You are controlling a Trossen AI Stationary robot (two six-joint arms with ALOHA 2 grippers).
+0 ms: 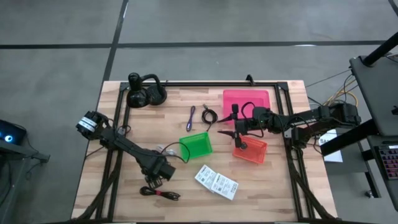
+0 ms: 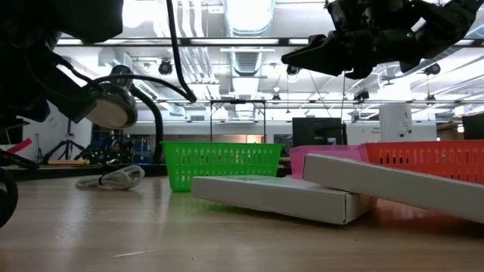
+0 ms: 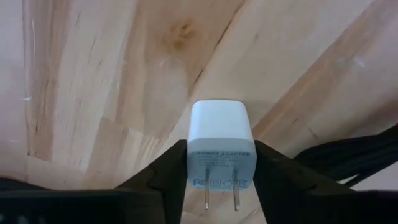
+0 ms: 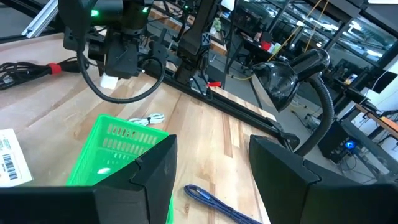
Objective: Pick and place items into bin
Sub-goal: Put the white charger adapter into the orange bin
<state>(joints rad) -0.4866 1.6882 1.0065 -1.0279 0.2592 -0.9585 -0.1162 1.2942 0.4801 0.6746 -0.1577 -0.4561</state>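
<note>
The left gripper (image 3: 221,186) clasped a white plug (image 3: 221,146) between its fingers, near the green bin (image 1: 196,145). The right gripper (image 1: 238,132) hovered unclenched, empty. Purple cable (image 1: 191,117), 2 packets (image 1: 216,181) and black-red cable (image 1: 160,193) remained unbinned.

My overhead camera looks straight down on the whole worktop (image 1: 261,193). My low camera sits at surface height, facing level across it into the room. My left wrist camera hangs very close above the wood. My right wrist camera looks slantwise from higher up. All but the left wrist view share the green basket (image 1: 196,145).
</note>
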